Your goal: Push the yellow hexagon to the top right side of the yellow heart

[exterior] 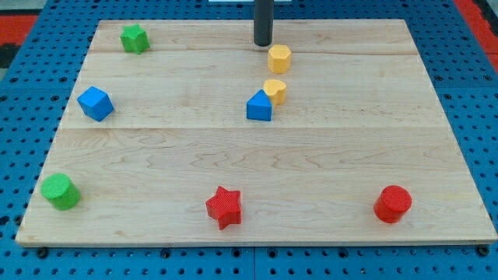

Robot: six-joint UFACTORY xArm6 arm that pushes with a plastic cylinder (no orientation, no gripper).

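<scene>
This is looking like a robotics lab or test bench, not a home. A pale wooden worktop (342,155) of 3 glued planks is sitting on a blue pegboard (467,93) drilled with a regular grid of holes, the kind used for bolting down equipment. A red panel (19,19) is showing at the view's top corners.

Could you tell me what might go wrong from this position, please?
My tip sits just up-left of the yellow hexagon; a push from there could send it down into the yellow heart, which touches the blue block, shifting both. The hexagon also lies near the board's top edge.
</scene>
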